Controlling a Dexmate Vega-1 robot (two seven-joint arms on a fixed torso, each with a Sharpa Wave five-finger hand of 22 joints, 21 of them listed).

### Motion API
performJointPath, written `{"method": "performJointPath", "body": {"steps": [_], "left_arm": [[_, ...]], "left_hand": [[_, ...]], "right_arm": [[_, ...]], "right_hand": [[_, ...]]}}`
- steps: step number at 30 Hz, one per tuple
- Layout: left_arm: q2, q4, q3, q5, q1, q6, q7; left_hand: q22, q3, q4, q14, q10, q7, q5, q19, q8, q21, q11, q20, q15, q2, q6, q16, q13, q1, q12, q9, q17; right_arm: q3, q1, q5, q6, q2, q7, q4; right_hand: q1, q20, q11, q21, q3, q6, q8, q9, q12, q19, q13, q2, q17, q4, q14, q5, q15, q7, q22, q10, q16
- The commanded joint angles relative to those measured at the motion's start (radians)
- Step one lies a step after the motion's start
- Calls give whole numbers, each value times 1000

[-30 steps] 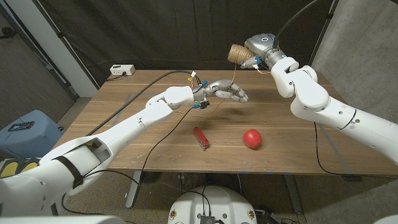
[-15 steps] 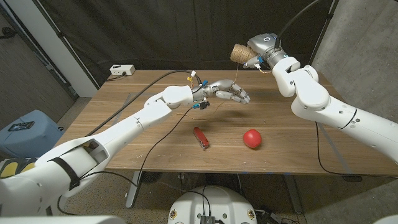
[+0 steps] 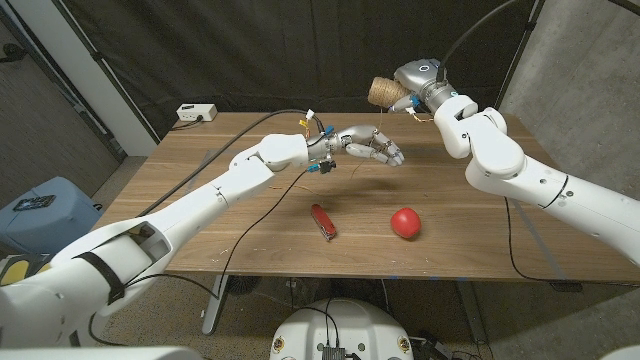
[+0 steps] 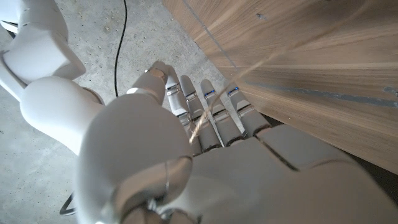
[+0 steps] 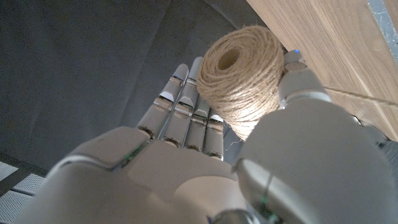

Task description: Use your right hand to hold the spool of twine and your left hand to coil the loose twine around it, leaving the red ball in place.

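Since a second ago the left hand [image 3: 373, 148] has edged a little up and toward the far side of the table [image 3: 200, 190], and the spool [image 3: 381, 90] has tipped so its open end turns more to the left; the ball [image 3: 404, 222] and the red tool [image 3: 323, 221] lie where they were.

Right hand [image 3: 408, 92] grasps the spool in the air beyond the table's far edge, at about 1 o'clock from the table's middle. From the right wrist camera the spool [image 5: 242, 78] sits between thumb and fingers [image 5: 186, 112], its hollow core facing outward, twine wound thick around it.

Left hand hovers over the table at about 12 o'clock from the middle, fingers stretched out and close together, pointing toward the right. A thin strand of twine [image 4: 249, 74] runs across the fingers [image 4: 211, 115] in the left wrist view, slanting up over the table's top. Whether the hand pinches the strand or it merely lies over the fingers I cannot tell.

Ball rests on the table at about 4 o'clock, well apart from both hands. Red tool lies near it, at about 6 o'clock, tilted. A small white box [image 3: 197, 113] sits at the far left corner, about 10 o'clock.
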Motion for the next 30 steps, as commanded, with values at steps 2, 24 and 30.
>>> {"method": "performJointPath", "body": {"steps": [2,24,30], "left_arm": [[6,-23,-11,-33,-10,8,-43],[13,-82,-33,-67,6,12,-66],[16,-90,-40,-77,11,5,-72]], "left_hand": [[2,-2,2,7,4,5,5,3,-1,5,5,1,0,2,3,-2,4,-10,0,5,2],[2,-2,0,9,6,10,6,1,-2,5,10,3,2,5,0,-4,10,-11,-1,8,5],[2,-2,-2,10,7,9,7,1,-2,6,10,2,0,3,3,-5,12,-10,-2,9,4]], "right_arm": [[-13,3,9,6,13,3,28],[-25,3,11,-35,19,13,66],[-32,13,9,-42,25,20,82]], "right_hand": [[67,-6,-68,3,0,112,4,3,4,7,2,77,6,6,6,4,-110,-106,1,64,-2],[71,-8,-66,3,1,111,5,2,1,7,4,77,7,3,9,4,-109,-104,1,63,-11],[72,-7,-66,3,0,111,4,0,-1,8,3,78,10,4,10,3,-108,-103,1,63,-10]]}}
